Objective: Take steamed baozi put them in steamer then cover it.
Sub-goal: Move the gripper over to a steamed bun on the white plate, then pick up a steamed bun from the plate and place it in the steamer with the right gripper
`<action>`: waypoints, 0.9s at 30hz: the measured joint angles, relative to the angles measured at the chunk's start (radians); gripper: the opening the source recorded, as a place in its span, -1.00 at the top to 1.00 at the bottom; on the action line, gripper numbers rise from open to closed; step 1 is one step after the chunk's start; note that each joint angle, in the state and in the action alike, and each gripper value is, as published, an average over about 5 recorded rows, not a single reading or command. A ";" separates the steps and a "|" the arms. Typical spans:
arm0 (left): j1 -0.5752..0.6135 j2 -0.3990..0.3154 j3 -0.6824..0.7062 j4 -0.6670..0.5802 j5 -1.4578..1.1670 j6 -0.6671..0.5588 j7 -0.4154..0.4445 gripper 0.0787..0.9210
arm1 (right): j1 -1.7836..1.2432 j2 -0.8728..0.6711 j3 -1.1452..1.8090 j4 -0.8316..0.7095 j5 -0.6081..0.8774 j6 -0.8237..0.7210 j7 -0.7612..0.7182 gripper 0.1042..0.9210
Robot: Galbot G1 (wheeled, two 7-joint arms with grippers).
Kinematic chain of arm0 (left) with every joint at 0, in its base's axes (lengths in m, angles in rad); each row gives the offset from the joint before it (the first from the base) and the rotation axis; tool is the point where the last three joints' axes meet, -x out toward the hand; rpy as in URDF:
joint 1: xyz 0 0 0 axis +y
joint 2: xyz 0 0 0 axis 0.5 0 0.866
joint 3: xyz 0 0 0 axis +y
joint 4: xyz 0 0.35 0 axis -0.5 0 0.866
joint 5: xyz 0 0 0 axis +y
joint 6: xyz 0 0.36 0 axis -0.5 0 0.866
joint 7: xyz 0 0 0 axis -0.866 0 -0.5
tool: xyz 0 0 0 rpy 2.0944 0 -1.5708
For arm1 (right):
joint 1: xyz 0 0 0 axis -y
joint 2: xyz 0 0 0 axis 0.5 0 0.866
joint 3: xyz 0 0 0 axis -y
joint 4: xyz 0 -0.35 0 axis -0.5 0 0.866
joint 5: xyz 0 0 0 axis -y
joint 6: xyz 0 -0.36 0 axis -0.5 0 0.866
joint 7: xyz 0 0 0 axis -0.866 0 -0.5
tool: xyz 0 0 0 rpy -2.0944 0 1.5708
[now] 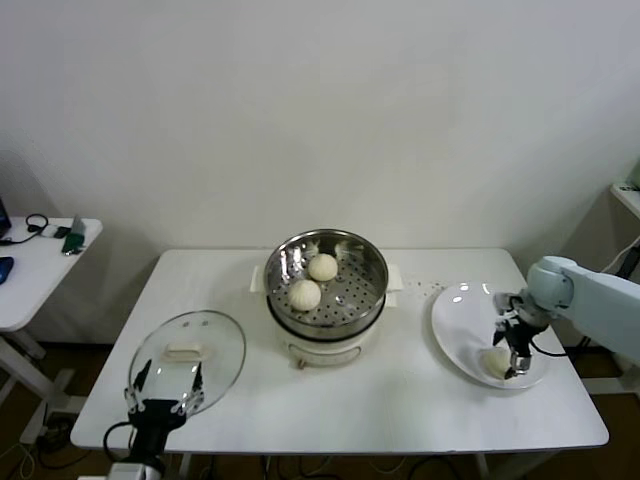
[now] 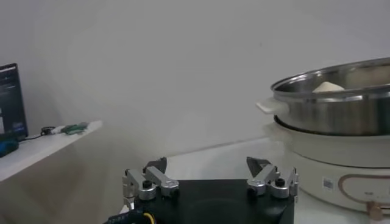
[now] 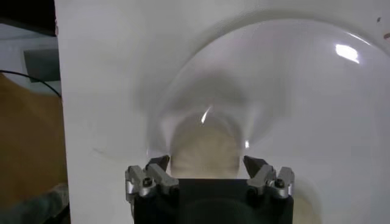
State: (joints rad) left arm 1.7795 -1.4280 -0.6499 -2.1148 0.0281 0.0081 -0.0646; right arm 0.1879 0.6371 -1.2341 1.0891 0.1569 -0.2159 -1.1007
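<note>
On the white table (image 1: pixel 400 400), the steamer (image 1: pixel 326 275) held 2 baozi, cover (image 1: pixel 188 350) lying left, left gripper (image 1: pixel 165 385) wide and idle. Right gripper (image 1: pixel 508 350) straddled 1 baozi (image 1: pixel 494 362) on the plate (image 1: pixel 455 325), jaws not yet touching. Soft, light dough probably dents; grip its sides gently.

The right arm reaches in from the right side, its wrist bent downward, and the right gripper (image 1: pixel 508 362) points down with jaws parted (partly narrowed). The left gripper (image 1: pixel 165 385) is raised at the near left, jaws spread wide, holding nothing.
</note>
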 measured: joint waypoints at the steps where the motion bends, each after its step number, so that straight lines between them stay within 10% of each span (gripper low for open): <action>1: -0.001 0.000 0.000 0.000 0.000 0.000 0.000 -0.77 | 0.000 0.001 0.001 -0.003 -0.002 0.001 -0.002 -0.58; 27: -0.002 -0.001 0.013 -0.007 0.000 0.000 -0.001 -0.77 | 0.349 0.114 -0.220 0.032 0.072 0.171 -0.040 -0.43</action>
State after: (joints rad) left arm 1.7777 -1.4294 -0.6368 -2.1214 0.0282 0.0077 -0.0660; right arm 0.5365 0.7513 -1.4542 1.1211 0.2291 -0.0451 -1.1407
